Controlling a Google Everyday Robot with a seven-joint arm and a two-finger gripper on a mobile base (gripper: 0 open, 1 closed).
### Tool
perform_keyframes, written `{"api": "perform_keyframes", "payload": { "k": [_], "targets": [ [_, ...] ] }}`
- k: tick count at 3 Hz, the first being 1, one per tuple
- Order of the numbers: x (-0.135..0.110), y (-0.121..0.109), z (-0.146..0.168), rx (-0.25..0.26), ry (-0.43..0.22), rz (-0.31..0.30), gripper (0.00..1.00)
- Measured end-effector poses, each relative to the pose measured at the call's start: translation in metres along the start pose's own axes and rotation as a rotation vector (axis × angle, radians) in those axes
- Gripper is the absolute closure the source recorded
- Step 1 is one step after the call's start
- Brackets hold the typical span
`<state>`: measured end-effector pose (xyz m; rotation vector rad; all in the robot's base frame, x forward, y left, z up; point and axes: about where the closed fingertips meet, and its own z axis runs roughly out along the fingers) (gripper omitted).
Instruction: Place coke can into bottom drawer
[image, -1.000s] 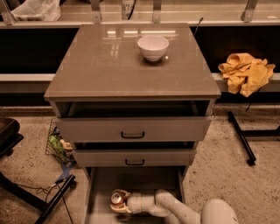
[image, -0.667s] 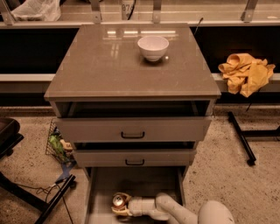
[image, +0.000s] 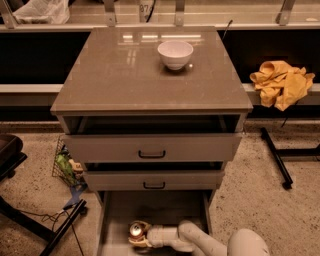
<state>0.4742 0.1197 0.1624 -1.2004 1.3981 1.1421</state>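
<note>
Speckled floor is seen around one grey cabinet (image: 125, 85). At its six o'clock, the gripper (image: 137, 234) is opening around one coke can (image: 135, 229), inside the bottom drawer (image: 160, 207). Two handled drawers (image: 200, 147) are stacked above it. One white bowl (image: 175, 53) is set at twelve and one yellow cloth (image: 281, 82) at two.

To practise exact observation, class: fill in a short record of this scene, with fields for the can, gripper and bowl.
Can: red aluminium coke can, inside the shallow grey bottom drawer, front left
Gripper: two-finger gripper, opening around the can, low in that drawer
Bowl: round white bowl on the grey cabinet top
</note>
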Motion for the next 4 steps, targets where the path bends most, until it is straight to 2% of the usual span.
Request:
{"api": "perform_keyframes", "payload": {
  "k": [2, 3, 4],
  "targets": [
    [-0.0001, 0.0001, 0.0001, 0.0, 0.0, 0.0, 0.13],
    [-0.0003, 0.0015, 0.002, -0.003, -0.002, 0.001, 0.0],
    [-0.0003, 0.0015, 0.002, -0.003, -0.002, 0.001, 0.0]
  ]
}}
